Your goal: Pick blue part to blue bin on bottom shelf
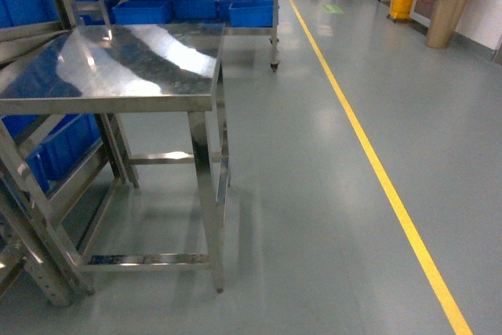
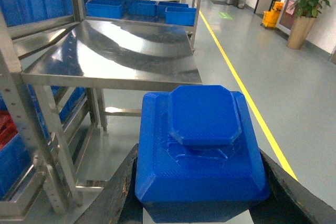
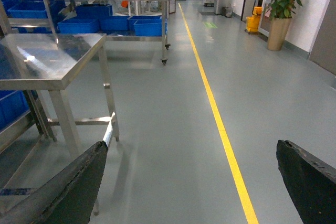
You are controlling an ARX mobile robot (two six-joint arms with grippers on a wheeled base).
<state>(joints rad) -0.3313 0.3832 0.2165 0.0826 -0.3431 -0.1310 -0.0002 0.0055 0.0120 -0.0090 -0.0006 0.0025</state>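
The blue part (image 2: 202, 129), a chunky block with an octagonal raised top, fills the lower middle of the left wrist view. My left gripper (image 2: 203, 195) is shut on it, one dark finger (image 2: 123, 187) on each side. It hangs above the floor, in front of the steel table (image 2: 113, 59). Blue bins (image 1: 55, 151) sit low in the rack on the left and also show as a blue bin (image 2: 13, 163) in the left wrist view. My right gripper (image 3: 191, 182) is open over bare floor with nothing between its fingers. Neither gripper shows in the head view.
A bare steel table (image 1: 110, 64) stands at the left, against a slanted metal rack (image 1: 35, 217). A wheeled shelf cart with several blue bins (image 1: 196, 9) stands behind. A yellow floor line (image 1: 376, 170) runs along open grey floor. Far right are a potted plant (image 1: 447, 5) and a yellow mop bucket (image 1: 401, 1).
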